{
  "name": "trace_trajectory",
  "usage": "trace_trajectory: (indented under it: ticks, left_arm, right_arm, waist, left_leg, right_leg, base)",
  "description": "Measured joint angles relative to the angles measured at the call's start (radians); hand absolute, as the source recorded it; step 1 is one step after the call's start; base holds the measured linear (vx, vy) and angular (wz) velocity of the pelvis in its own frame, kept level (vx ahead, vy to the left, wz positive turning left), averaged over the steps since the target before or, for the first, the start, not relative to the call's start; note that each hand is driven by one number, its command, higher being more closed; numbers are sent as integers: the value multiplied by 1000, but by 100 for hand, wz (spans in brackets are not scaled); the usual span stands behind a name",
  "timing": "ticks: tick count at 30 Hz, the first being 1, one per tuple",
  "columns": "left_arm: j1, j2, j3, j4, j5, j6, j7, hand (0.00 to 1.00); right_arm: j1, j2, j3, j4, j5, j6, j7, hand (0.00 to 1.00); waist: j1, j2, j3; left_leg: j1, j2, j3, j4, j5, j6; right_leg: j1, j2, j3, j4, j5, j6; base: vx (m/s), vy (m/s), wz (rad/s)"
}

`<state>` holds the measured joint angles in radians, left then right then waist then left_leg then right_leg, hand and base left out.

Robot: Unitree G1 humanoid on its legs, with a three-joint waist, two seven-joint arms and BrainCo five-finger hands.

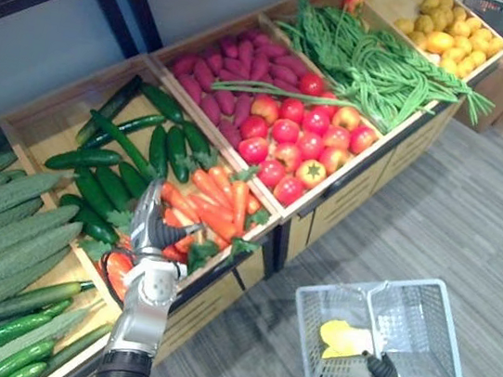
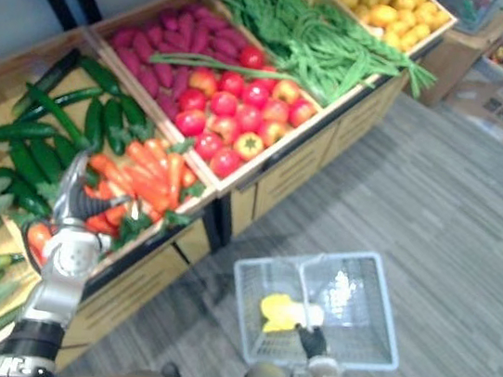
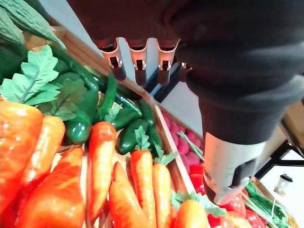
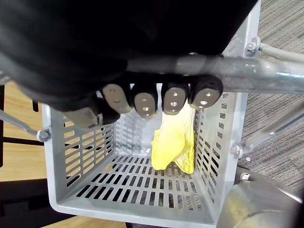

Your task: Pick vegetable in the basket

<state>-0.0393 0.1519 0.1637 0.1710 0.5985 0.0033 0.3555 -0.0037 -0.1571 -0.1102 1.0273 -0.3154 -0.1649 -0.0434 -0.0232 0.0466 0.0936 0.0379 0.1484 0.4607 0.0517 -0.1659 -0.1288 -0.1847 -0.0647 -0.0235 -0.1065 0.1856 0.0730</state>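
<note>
Right robot hand [image 4: 145, 103] curled round metal handle [image 4: 266, 80] of pale grey slotted plastic basket [image 1: 423, 336]; yellow vegetable [image 4: 173, 142] lies inside. Left robot hand [image 1: 154, 226] spread open, empty, over orange leafy-topped carrots [image 1: 216, 204]. Risk: a smooth tapered carrot slips from the grasp and drops on the grey floor [image 1: 471, 229], since the basket is well apart.

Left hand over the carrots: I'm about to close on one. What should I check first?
1. Left hand open: ok. In its wrist view the fingers are straight and the thumb stands apart.
2. Left hand empty: ok. Nothing lies between fingers and thumb.
3. Hand above the carrots: ok. It hovers over the near end of the pile.
4. Fingertips touching a carrot: cannot tell.
5. Right hand holding the basket handle: ok. The fingers are curled round the bar.
6. Room in the basket: ok. One yellow vegetable lies inside and most of the floor is bare.
</note>
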Motion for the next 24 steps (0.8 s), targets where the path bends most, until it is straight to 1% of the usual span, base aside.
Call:
trace_trajectory:
  ticks: [2, 5, 7, 9, 10, 12, 13, 14, 17, 20, 22, 24]
  left_arm:
    - [11, -6, 20, 0, -10, 2, 1, 0]
    - [33, -43, 54, 0, -80, 2, 18, 0]
    - [48, -52, 55, 0, -101, 2, 20, 0]
    - [75, -84, 73, 0, -128, 1, 22, 0]
    - [83, -88, 74, 0, -129, 1, 22, 0]
    - [99, -104, 84, 0, -167, 0, 22, 0]
    - [103, -111, 88, -2, -168, -1, 22, 0]
    - [111, -118, 88, -4, -193, -1, 23, 0]
    - [135, -129, 90, -17, -218, -4, 24, 0]
    - [164, -156, 91, -40, -245, -18, 24, 0]
    - [169, -159, 91, -40, -245, -18, 24, 0]
    - [170, -159, 92, -40, -275, -20, 24, 0]
  right_arm:
    - [1, 1, 0, 0, 0, 0, 1, 100]
    - [6, 2, 0, 0, -1, 2, 2, 100]
    - [9, 4, 0, 0, -1, 3, 2, 100]
    - [9, 10, 0, -2, -1, 10, 2, 100]
    - [10, 11, 0, -2, -1, 11, 2, 100]
    - [16, 14, 0, -8, -1, 11, 2, 100]
    - [20, 15, 0, -12, -1, 11, 2, 100]
    - [29, 17, 0, -24, -1, 11, 2, 100]
    - [34, 17, 1, -32, -2, 12, 2, 100]
    - [36, 18, 2, -34, -2, 12, 2, 100]
    - [36, 20, 3, -34, -2, 12, 2, 100]
    - [38, 21, 5, -34, -2, 12, 2, 100]
  waist:
    - [1, 0, 0]
    - [3, 0, -7]
    - [3, -1, -12]
    - [7, -2, -13]
    - [7, -2, -13]
    - [15, -3, -14]
    - [19, -3, -14]
    - [27, -3, -14]
    - [28, -3, -14]
    - [31, -4, -14]
    - [32, -7, -15]
    - [32, -9, -17]
  left_leg:
    - [0, 0, -3, -2, 2, 0]
    - [2, 0, -8, -11, 8, 0]
    - [2, 0, -10, -15, 10, 0]
    - [4, 1, -14, -14, 11, 1]
    - [5, 1, -15, -14, 12, 1]
    - [6, 1, -17, -14, 14, 2]
    - [6, 0, -18, -14, 14, 2]
    - [5, 0, -20, -14, 16, 2]
    - [2, 1, -32, -15, 21, 1]
    - [3, 2, -36, -15, 22, 2]
    - [3, 3, -36, -16, 22, 2]
    - [3, 3, -36, -16, 22, 2]
  right_leg:
    - [2, -1, -5, 0, 0, 0]
    - [4, -2, -13, 0, 0, 0]
    - [4, -2, -20, 0, 0, 0]
    - [10, -3, -25, -1, 0, 0]
    - [11, -3, -25, -1, 0, 0]
    - [14, -5, -28, -1, 0, 0]
    - [14, -5, -29, -1, 0, 0]
    - [14, -5, -31, -1, 0, 0]
    - [17, -7, -42, -1, 0, 0]
    - [22, -8, -49, -1, 0, 0]
    - [23, -8, -50, -1, 0, 0]
    - [26, -8, -51, -1, 0, 0]
  base:
    - [-16, -35, 6]
    - [-17, -34, 7]
    - [-15, -37, 6]
    - [-23, -39, 7]
    - [-26, -32, 4]
    - [-27, -33, 4]
    - [-32, -43, 4]
    - [-26, -38, 7]
    - [-23, -39, 10]
    - [-25, -34, 6]
    - [-27, -32, 2]
    - [-14, -17, 1]
